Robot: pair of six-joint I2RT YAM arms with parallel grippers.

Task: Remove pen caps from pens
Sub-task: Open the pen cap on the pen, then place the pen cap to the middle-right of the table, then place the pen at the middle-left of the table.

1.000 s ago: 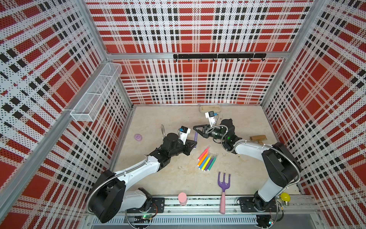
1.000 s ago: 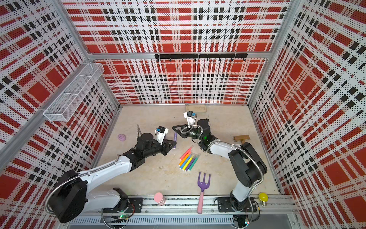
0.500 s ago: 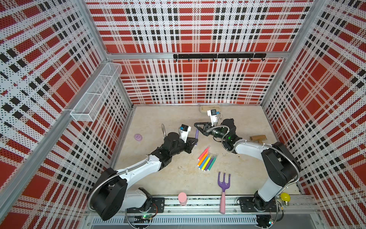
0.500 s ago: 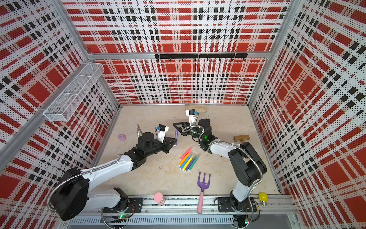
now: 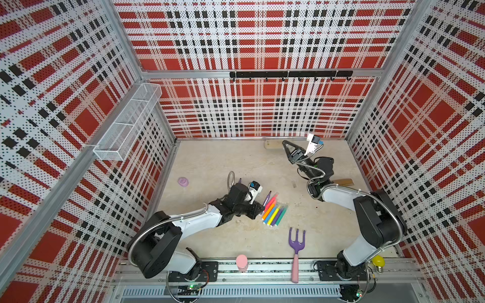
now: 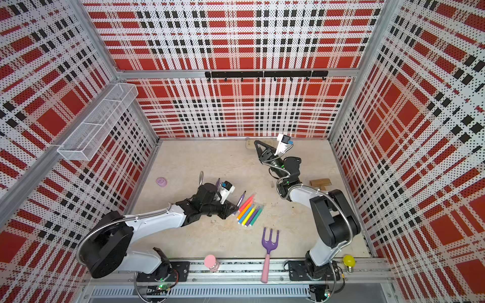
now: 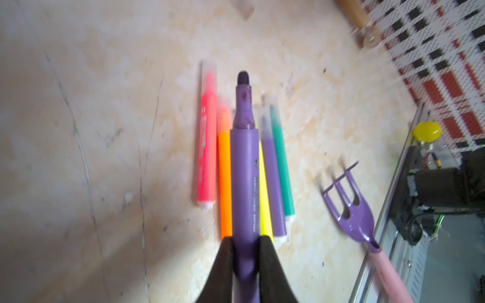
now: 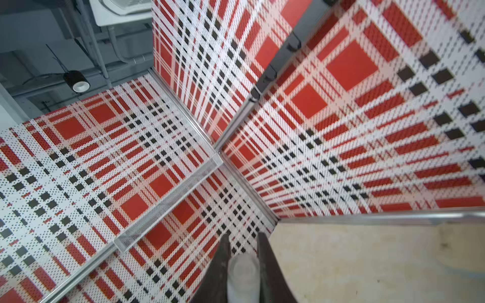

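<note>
The right gripper (image 8: 243,237) is now holding a clear pen cap (image 8: 242,275) clamped near the desk's (image 5: 210,162) back edge, having pulled away from the left gripper (image 7: 245,240). That gripper is clamping the bared purple pen (image 7: 244,170) over the pen row (image 5: 273,212) mid-desk (two uncappings done, the rest looking capped). Red plaid walls (image 5: 262,39) are enclosing the beige surface.

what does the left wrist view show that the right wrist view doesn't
Only the left wrist view: the left tool shut on an uncapped purple pen, a row of pens on the table running from the pink-red pen to the teal pen, the garden fork and a yellow bulb.
Only the right wrist view: the right tool shut on a clear pen cap, and the wire basket on the wall.
Both: the beige table and the red plaid wall.
</note>
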